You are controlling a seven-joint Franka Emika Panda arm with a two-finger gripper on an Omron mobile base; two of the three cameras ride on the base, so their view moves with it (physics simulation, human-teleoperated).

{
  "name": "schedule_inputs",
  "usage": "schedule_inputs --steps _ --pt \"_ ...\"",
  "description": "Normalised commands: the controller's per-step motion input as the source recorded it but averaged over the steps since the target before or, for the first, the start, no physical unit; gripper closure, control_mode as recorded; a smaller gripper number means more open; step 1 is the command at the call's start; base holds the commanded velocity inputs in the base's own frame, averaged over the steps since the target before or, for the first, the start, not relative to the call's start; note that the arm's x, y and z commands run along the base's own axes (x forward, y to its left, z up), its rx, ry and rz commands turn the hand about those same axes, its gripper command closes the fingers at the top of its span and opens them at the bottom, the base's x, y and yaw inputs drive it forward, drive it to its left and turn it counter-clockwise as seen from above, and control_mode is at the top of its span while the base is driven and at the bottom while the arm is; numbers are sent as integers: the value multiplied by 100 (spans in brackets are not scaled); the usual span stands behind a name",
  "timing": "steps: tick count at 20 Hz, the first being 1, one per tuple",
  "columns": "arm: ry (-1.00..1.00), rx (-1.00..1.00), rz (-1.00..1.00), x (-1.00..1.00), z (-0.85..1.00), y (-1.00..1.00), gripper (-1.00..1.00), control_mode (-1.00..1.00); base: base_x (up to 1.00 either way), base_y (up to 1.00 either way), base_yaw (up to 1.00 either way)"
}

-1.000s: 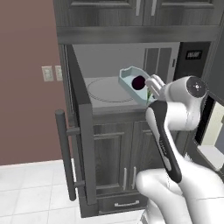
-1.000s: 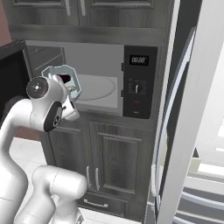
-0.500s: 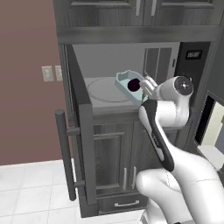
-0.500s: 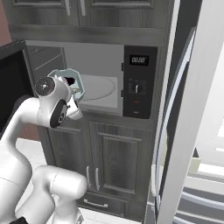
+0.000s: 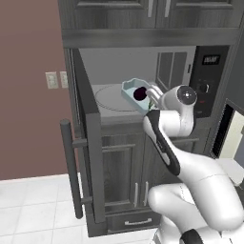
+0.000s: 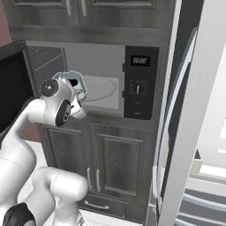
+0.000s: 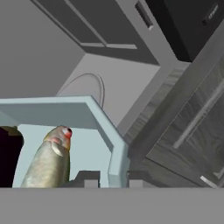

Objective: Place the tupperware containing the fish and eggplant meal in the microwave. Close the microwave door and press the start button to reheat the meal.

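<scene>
The pale blue tupperware (image 5: 132, 90) hangs tilted at the microwave's (image 5: 127, 66) open mouth, above the front right of the round turntable (image 5: 112, 98). My gripper (image 5: 152, 96) is shut on its near rim. In the hand view the fingertips (image 7: 89, 178) clamp the tupperware (image 7: 114, 146) wall; the fish (image 7: 47, 162) and the dark eggplant (image 7: 7, 158) lie inside. From the right base view the tupperware (image 6: 76, 84) shows just past my wrist. The microwave door (image 5: 88, 143) stands swung open to the left, its bar handle (image 5: 71, 175) facing out.
The control panel (image 6: 140, 81) with display and dial sits right of the cavity. Grey cabinet doors (image 6: 106, 163) lie below and above. A white fridge door (image 6: 187, 132) stands open close on the right. A wall with switches (image 5: 56, 79) is at left.
My wrist has pushed forward, carrying the tupperware a little deeper toward the microwave cavity. The grip has not changed and the door has not moved.
</scene>
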Motion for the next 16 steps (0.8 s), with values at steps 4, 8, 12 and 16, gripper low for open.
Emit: schedule_inputs --steps 4,8,12,16 --pt "1 -6 0 37 -3 0 100 -100 0 0 0" --pt "6 -9 0 47 0 0 100 -100 0 0 0" --pt "11 -10 0 54 0 0 100 -100 0 0 0" --pt "10 -3 0 53 0 0 100 -100 0 0 0"
